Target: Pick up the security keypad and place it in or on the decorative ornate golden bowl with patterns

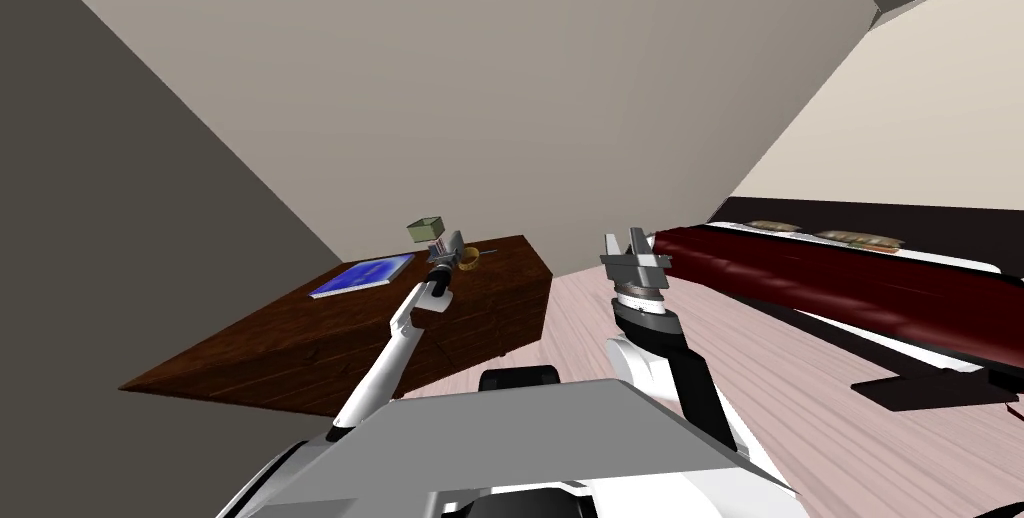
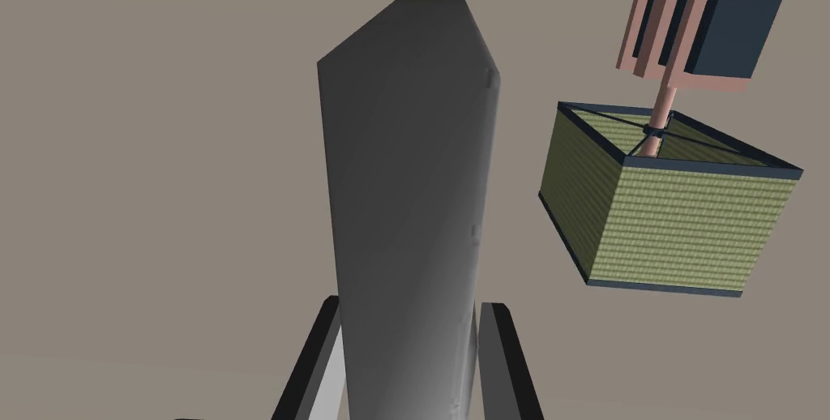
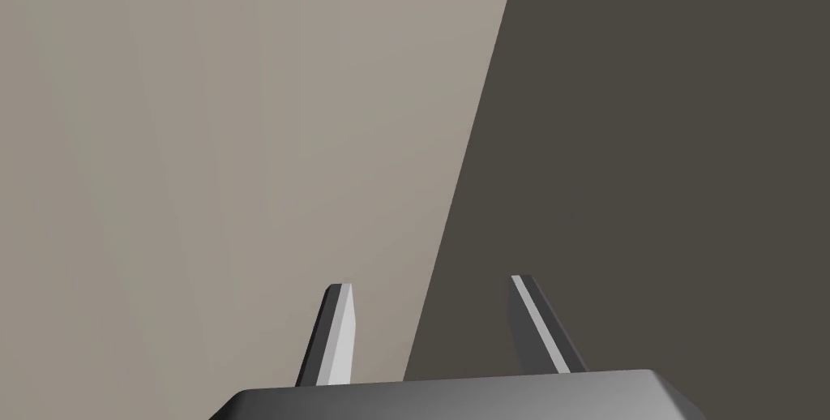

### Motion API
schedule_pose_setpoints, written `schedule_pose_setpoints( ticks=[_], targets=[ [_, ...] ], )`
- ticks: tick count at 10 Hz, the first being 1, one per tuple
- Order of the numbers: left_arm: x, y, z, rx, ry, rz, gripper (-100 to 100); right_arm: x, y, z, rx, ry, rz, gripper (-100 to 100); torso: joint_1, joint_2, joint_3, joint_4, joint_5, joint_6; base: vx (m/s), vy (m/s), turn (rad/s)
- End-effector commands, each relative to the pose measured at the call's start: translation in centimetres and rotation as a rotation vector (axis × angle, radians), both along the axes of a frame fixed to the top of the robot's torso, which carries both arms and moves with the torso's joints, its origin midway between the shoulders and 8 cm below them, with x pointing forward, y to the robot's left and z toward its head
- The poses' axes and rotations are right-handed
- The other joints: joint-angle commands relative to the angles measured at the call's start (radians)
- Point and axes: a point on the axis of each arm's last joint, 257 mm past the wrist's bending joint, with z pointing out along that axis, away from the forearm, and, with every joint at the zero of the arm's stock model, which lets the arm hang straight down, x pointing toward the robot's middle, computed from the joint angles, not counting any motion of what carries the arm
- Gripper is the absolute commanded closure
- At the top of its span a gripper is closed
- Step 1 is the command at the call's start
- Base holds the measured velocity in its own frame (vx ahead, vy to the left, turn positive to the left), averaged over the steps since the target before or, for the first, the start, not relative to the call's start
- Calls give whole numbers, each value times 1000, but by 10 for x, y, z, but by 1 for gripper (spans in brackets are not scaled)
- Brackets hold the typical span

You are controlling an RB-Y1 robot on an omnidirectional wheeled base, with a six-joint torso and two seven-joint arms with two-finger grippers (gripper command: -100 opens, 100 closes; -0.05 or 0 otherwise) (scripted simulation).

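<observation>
- The pick-up looks done: the left gripper (image 2: pixel 411 305) is clamped on the security keypad (image 2: pixel 405 196), a plain grey slab. Its fingers (image 2: pixel 316 358) press the slab's two long sides, and the keypad is off the dark wooden dresser (image 1: pixel 300 342).
- The keypad hangs over the dresser's far edge region, toward its right-hand far corner. It is just beside the golden bowl (image 1: pixel 468 256) and next to a lamp (image 2: pixel 665 212) with a green woven shade.
- What is left, as I judge it, is the placing. The slab is not yet in or on the bowl, so it has to be brought over the rim and let go.
- The keypad's long axis runs straight out along the gripper's fingers. Its tapered far end points at the bowl and comes right up to the gold rim in the left wrist view; I cannot tell whether they touch.
- A blue flat item (image 1: pixel 362 275) lies nearer the dresser's far left corner, well apart from the bowl.
- The right gripper (image 3: pixel 430 283) is raised beside the dresser with its fingers spread and nothing between them.
</observation>
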Motion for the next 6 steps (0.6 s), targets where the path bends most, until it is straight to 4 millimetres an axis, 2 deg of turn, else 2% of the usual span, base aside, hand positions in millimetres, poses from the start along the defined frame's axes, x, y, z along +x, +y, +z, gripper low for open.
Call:
schedule_pose_setpoints(
  ticks=[1,4,5,6],
  targets=[
    [1,-1,3,-13,4,16,100,0,0,0,0,0,0,0,0,0,0,0,0,0,81,-13,-78],
    [2,-2,4,-20,6,25,100,0,0,0,0,0,0,0,0,3,2,1,-1,0,51,-8,-42],
    [2,-1,5,-22,5,27,-100,0,0,0,0,0,0,0,0,4,2,0,0,0,5,0,2],
    [2,-1,5,-22,5,27,-100,0,0,0,0,0,0,0,0,6,3,1,0,0,0,0,0]
  ],
)
